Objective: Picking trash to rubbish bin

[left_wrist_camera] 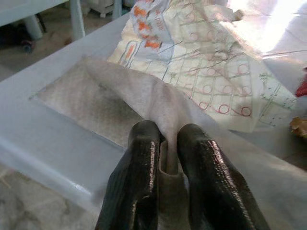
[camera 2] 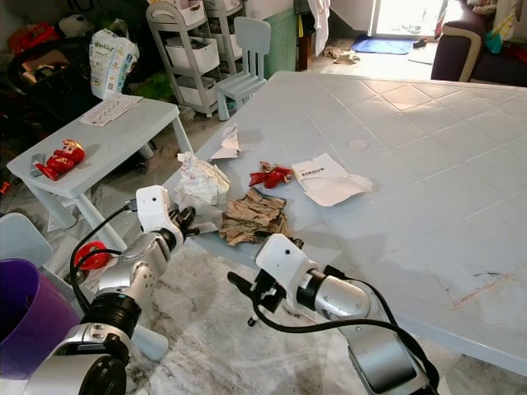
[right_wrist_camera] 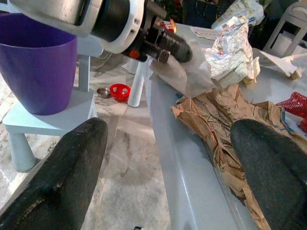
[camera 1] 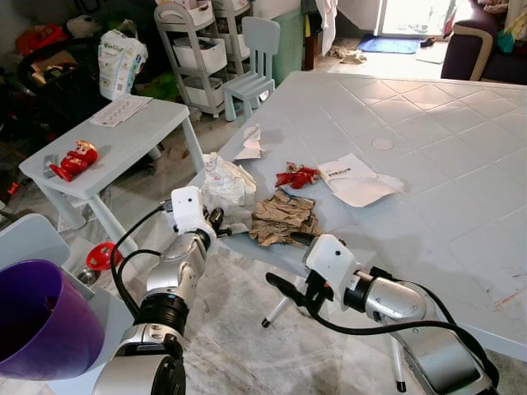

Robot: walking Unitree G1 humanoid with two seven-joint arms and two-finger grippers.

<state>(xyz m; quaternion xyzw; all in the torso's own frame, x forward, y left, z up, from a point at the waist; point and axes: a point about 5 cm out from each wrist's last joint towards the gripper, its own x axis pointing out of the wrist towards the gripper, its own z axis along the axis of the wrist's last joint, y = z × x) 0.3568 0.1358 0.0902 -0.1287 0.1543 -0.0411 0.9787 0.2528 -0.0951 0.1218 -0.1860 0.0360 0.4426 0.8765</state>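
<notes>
Where the large pale-blue plastic tabletop [camera 1: 428, 132] runs out of frame on the right, its far side cannot be seen. A smaller pale-blue side table [camera 1: 123, 136] stands to the left, carrying a red toy [camera 1: 74, 159]. The purple plastic bin [camera 1: 41, 317], cut off at the frame edge, sits low on the left. On the tabletop's near edge lie crumpled brown paper [camera 1: 282, 218] and a crumpled printed white wrapper [camera 1: 226, 181]. The left gripper [left_wrist_camera: 165, 158] has its jaws pinched narrowly on a thin white tissue sheet [left_wrist_camera: 120, 100] at that edge. The right gripper [right_wrist_camera: 168, 172] hangs just above the edge, jaws wide and empty.
</notes>
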